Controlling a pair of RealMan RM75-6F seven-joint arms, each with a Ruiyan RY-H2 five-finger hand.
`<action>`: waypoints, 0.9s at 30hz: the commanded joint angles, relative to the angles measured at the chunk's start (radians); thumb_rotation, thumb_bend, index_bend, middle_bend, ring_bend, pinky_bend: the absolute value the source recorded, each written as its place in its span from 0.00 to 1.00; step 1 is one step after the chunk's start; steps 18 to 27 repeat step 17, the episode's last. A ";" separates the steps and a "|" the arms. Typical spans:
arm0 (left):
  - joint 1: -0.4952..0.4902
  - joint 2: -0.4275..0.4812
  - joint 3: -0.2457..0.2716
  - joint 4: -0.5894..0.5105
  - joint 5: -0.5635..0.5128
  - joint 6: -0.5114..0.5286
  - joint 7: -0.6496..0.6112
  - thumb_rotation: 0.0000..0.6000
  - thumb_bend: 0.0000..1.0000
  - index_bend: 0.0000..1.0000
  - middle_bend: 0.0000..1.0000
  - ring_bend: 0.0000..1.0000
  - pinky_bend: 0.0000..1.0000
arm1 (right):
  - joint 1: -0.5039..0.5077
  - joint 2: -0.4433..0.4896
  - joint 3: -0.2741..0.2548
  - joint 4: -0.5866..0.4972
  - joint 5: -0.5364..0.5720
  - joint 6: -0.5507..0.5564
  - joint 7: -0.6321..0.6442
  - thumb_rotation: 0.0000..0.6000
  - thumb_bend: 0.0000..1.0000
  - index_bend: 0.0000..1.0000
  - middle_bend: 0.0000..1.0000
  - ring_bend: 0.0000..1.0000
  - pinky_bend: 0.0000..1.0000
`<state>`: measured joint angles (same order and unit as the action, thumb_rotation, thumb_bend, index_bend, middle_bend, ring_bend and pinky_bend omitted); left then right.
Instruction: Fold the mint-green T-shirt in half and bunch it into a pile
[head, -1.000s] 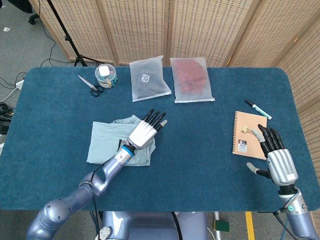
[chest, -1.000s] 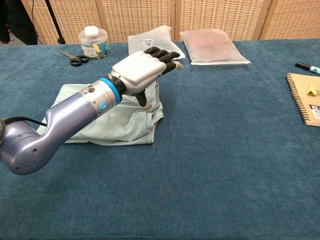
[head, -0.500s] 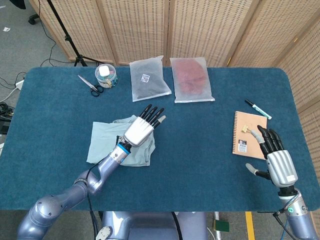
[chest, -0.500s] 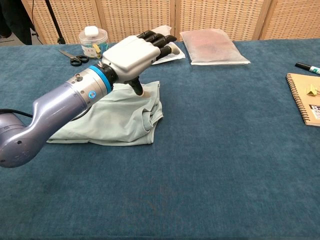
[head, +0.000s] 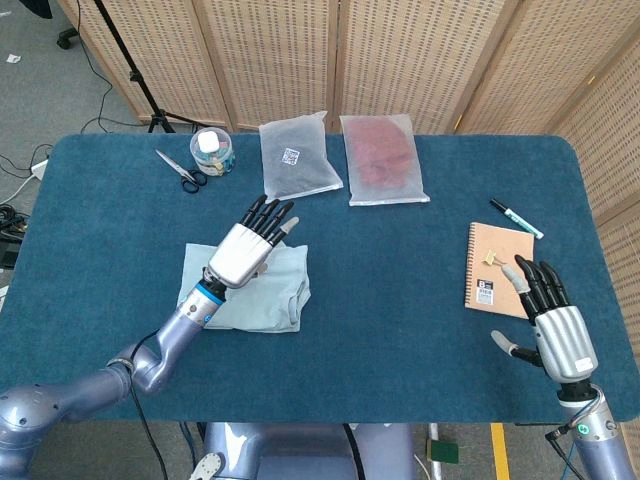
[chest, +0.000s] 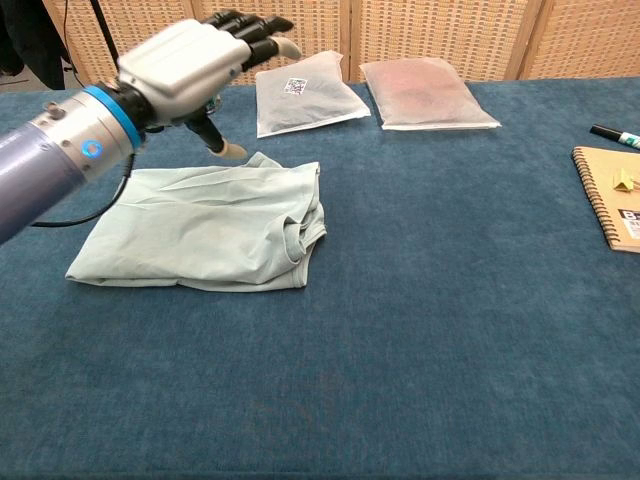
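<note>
The mint-green T-shirt (chest: 205, 228) lies folded flat on the tabletop (chest: 450, 330), well left of the notebook (head: 498, 268). The left hand (chest: 190, 62) hovers above it, fingers spread, holding nothing; the right hand (head: 548, 325) idles likewise. To bunch well, gather the edges inward from the neckline side.

Looks like a lab or recording studio setup, not a home. Blue felt-covered counter (head: 400, 330) ringed by woven folding screens (head: 400, 60) as a backdrop. Grey floor with loose cables (head: 15, 215) and a black stand leg (head: 135, 75) at left. Staged props on the counter: two bagged garments (head: 298, 157), scissors (head: 178, 168), a spiral notebook (head: 497, 268), a marker (head: 515, 218).
</note>
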<state>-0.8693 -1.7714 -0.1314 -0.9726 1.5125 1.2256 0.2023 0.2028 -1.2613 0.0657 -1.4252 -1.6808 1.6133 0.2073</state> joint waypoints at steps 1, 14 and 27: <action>0.104 0.164 0.009 -0.191 -0.018 0.089 0.028 1.00 0.00 0.00 0.00 0.00 0.00 | -0.003 0.003 0.000 -0.003 -0.003 0.007 -0.001 1.00 0.20 0.00 0.00 0.00 0.00; 0.503 0.496 0.135 -0.493 -0.119 0.311 -0.221 1.00 0.00 0.00 0.00 0.00 0.00 | -0.011 0.017 0.015 -0.010 0.002 0.029 -0.009 1.00 0.10 0.00 0.00 0.00 0.00; 0.570 0.500 0.148 -0.489 -0.143 0.338 -0.263 1.00 0.00 0.00 0.00 0.00 0.00 | -0.014 0.019 0.020 -0.008 0.012 0.030 -0.013 1.00 0.10 0.00 0.00 0.00 0.00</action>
